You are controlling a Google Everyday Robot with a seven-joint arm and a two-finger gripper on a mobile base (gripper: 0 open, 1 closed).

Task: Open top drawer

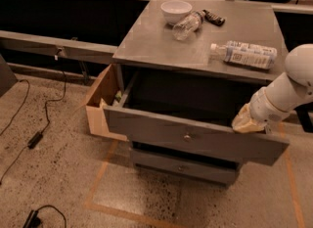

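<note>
The top drawer (195, 136) is a wide grey wooden drawer with a small round metal knob (187, 137) at the centre of its front. It stands pulled far out of the grey cabinet (161, 51), and its inside is dark. My gripper (243, 124) sits at the right end of the drawer front's top edge, touching it, at the end of my white arm (288, 87) that comes in from the right.
On the cabinet top lie a white bowl (176, 11), a clear bottle (188, 25), a dark small object (214, 17) and a labelled bottle (244, 55). A shorter drawer (183, 167) is below. A cardboard box (101, 105) stands at the left. Cables (34, 136) lie on the floor.
</note>
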